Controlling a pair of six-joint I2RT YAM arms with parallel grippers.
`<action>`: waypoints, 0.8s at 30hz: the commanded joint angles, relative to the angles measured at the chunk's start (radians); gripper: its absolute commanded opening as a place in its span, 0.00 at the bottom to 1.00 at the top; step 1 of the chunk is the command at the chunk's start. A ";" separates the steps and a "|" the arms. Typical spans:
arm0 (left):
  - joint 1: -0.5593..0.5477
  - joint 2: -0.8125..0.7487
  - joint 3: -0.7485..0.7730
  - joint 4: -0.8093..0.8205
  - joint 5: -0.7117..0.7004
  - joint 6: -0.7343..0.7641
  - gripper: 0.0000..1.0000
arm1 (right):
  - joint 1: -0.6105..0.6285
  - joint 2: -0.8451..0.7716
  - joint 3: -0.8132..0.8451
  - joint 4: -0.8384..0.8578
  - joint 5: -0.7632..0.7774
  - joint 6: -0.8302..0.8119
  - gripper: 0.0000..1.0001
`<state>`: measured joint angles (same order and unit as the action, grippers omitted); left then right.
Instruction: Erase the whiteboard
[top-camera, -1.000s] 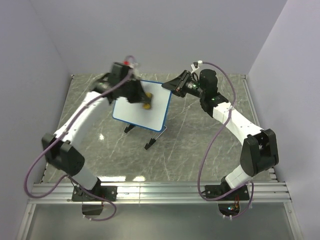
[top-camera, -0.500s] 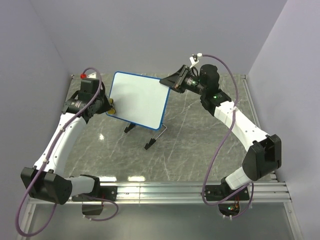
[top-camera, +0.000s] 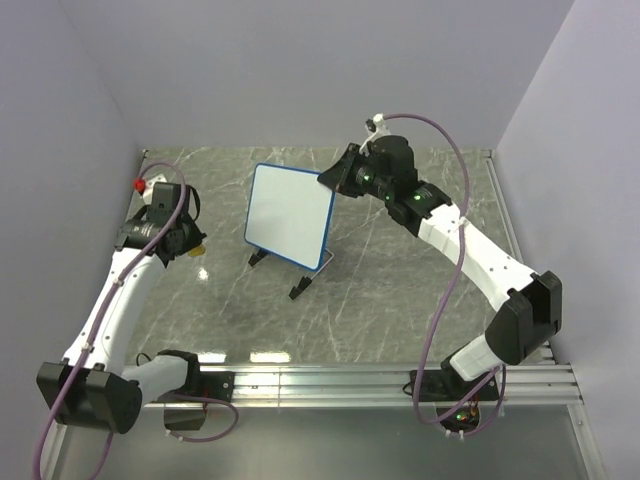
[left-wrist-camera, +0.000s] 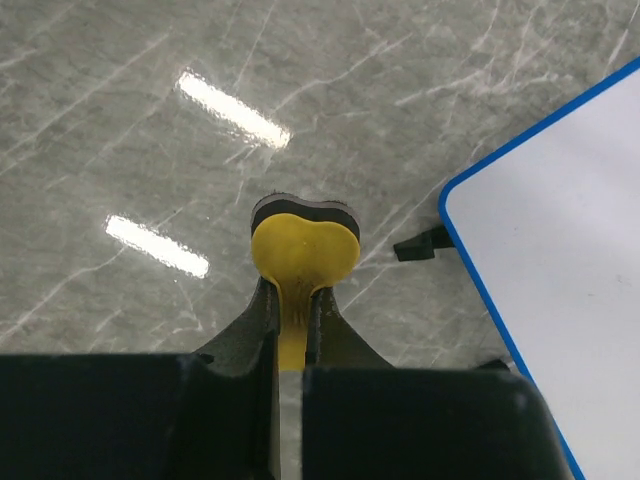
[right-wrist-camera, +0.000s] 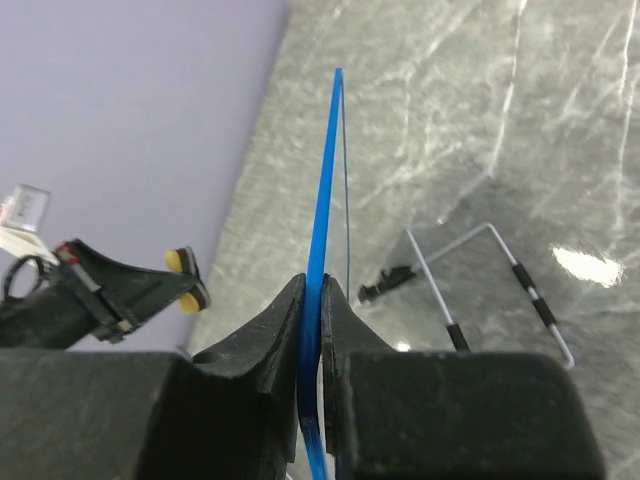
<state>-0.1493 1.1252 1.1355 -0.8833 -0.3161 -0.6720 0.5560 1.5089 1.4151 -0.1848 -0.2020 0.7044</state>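
Grey marbled tabletop is lying under the whiteboard, which is tilting up at the middle of the scene, its face looking wiped clean. The right gripper is pinching the board's blue rim at its far right corner, jaws narrow. The left gripper is clamping a yellow eraser at the left, well apart from the board. With so thin an edge hold, any push is likely risking a slip or twist. No containers are showing.

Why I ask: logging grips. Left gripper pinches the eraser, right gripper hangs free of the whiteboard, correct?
No: the right gripper is clamped on the whiteboard edge, per the right wrist view. The left gripper does pinch the eraser.
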 joint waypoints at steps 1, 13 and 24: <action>0.002 -0.045 -0.042 -0.003 0.054 -0.024 0.00 | 0.012 -0.061 -0.013 0.106 0.038 -0.025 0.00; 0.002 -0.145 -0.252 0.075 0.192 -0.029 0.01 | 0.010 -0.104 -0.208 0.223 0.026 -0.060 0.00; 0.001 -0.090 -0.282 0.027 0.180 -0.147 0.99 | 0.010 -0.194 -0.366 0.263 0.041 -0.134 0.00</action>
<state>-0.1493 1.0203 0.8742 -0.8463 -0.1261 -0.7654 0.5671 1.3846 1.0748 -0.0135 -0.1791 0.6201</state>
